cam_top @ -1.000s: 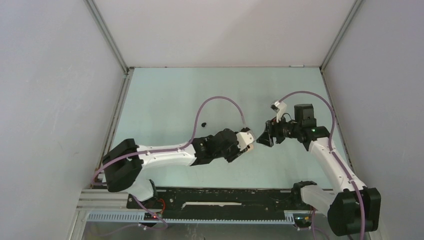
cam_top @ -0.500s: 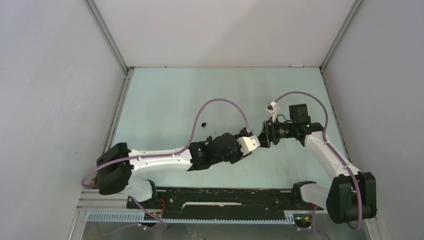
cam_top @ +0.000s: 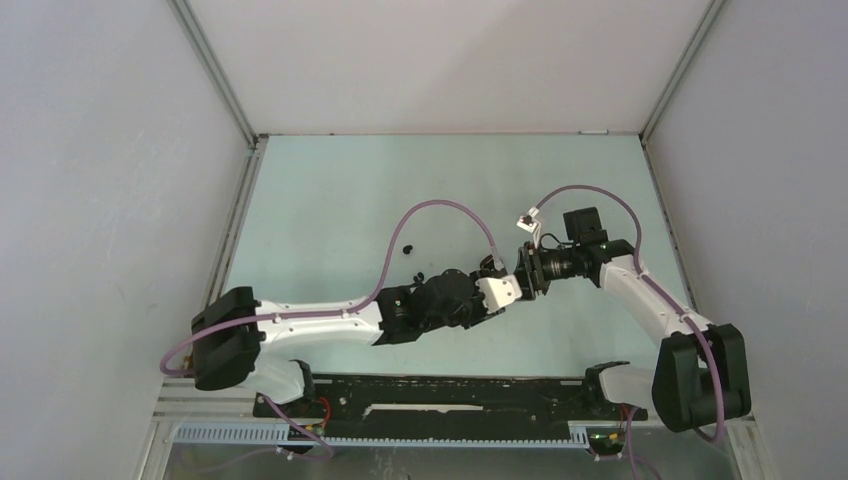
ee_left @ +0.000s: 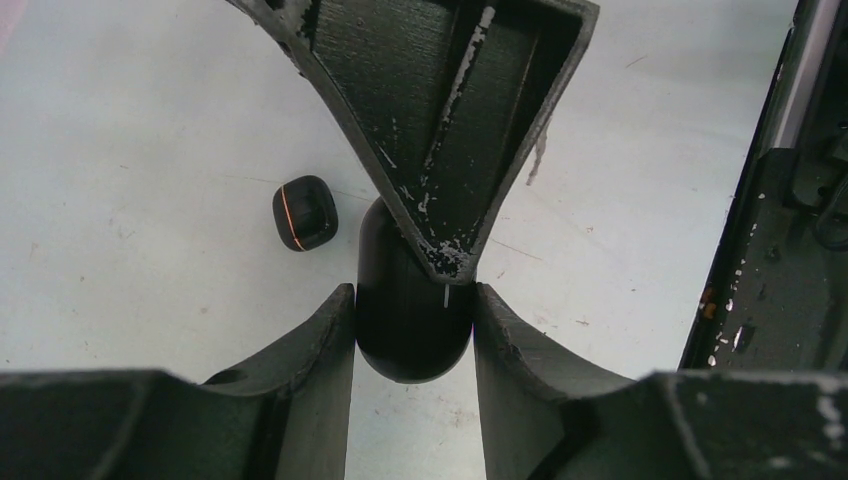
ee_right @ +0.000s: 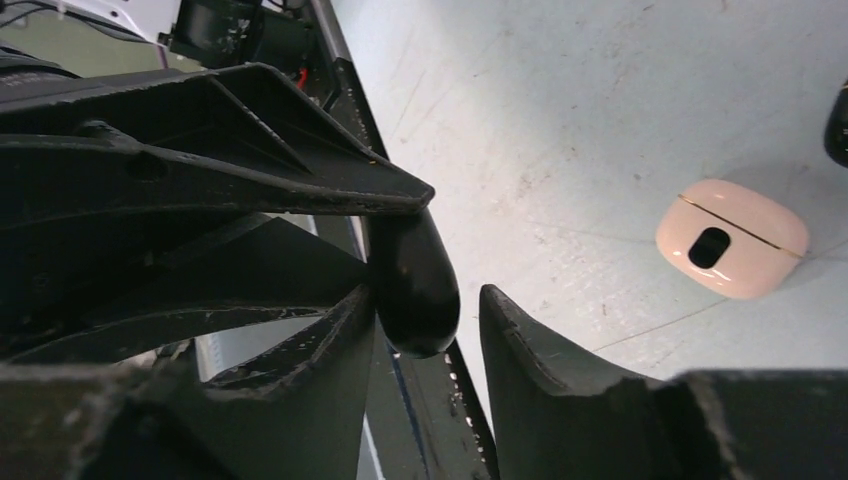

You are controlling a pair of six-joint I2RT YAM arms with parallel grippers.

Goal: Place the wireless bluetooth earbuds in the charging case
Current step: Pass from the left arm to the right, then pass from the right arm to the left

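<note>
Black fingers of the left gripper are squeezed against both sides of a smooth black case. The case is rounded like a pebble and is held up off the pale worktop. It is a little right of the middle and more toward the near edge.

The right gripper comes at it from the other side, so the two grippers meet nose to nose. Its fingers are partly open around the end of the same case. One finger is right against the case, and the other has a small gap beside it. From the left wrist, one of the right fingers rests on top of the case.

Two tiny black earbuds lie on the worktop, left of the middle. One is out in the open and the other is just beside the left arm. Both are apart from the case.

A pale pink case lies shut on the worktop near the grippers. A small black pebble with an orange line lies there too. I cannot tell if that pebble is a bud or a case.
</note>
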